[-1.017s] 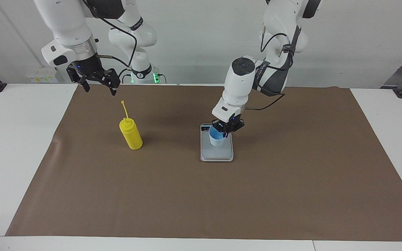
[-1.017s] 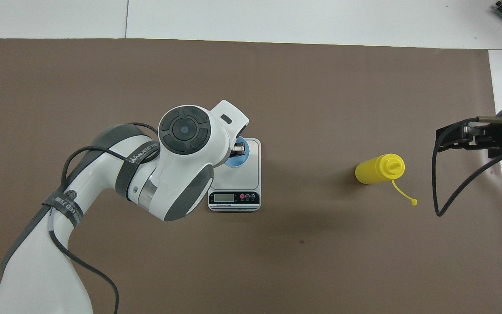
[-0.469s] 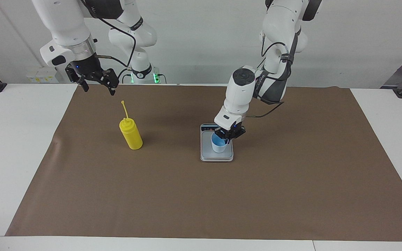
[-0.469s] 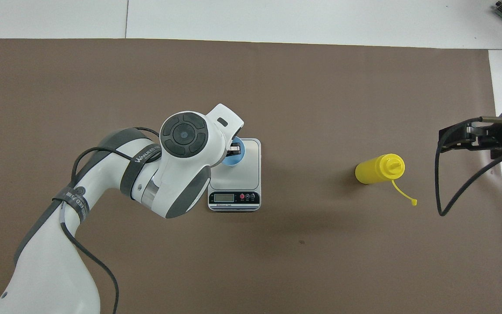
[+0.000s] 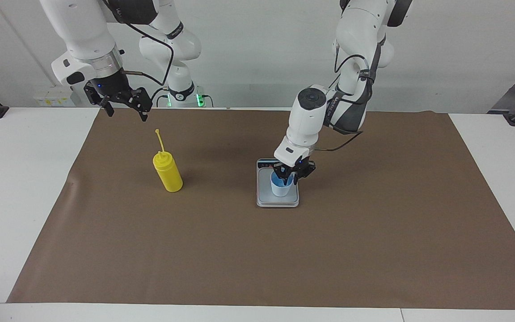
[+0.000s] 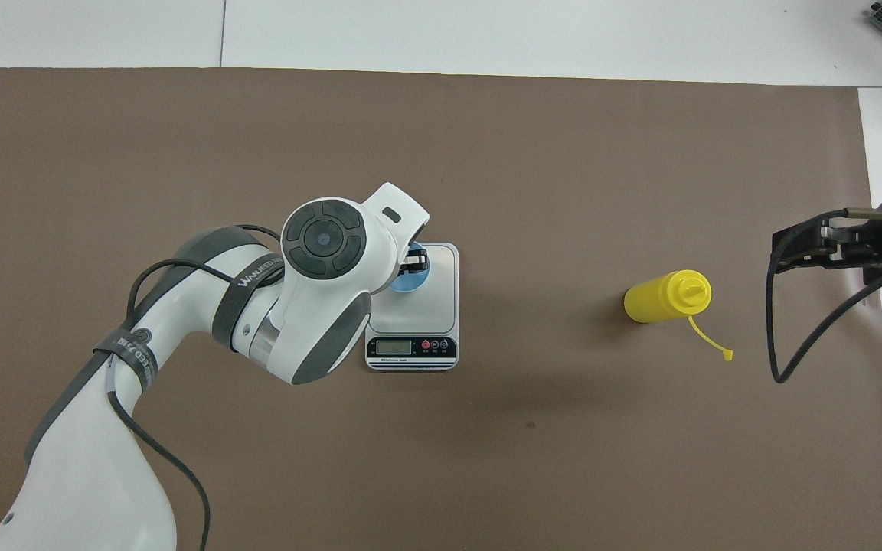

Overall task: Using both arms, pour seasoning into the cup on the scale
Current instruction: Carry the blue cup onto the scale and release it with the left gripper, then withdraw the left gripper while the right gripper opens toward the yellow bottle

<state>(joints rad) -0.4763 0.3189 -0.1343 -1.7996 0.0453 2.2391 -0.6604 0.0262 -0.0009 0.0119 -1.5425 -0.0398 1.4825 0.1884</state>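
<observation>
Left tool point(image 5: 289, 175) over cup point(image 5: 281, 188); arm band perhaps "WANJEED".

Seen from overhead, the left arm point(image 6: 318, 268) reaches over a silver kitchen scale point(image 6: 433, 306), its wrist covering most of a blue cup point(image 6: 410, 282) on the weighing plate. A yellow squeeze bottle point(image 6: 659, 298) stands toward the right arm's end of the brown mat point(image 6: 487, 153), near the right gripper point(image 6: 820, 243).
</observation>
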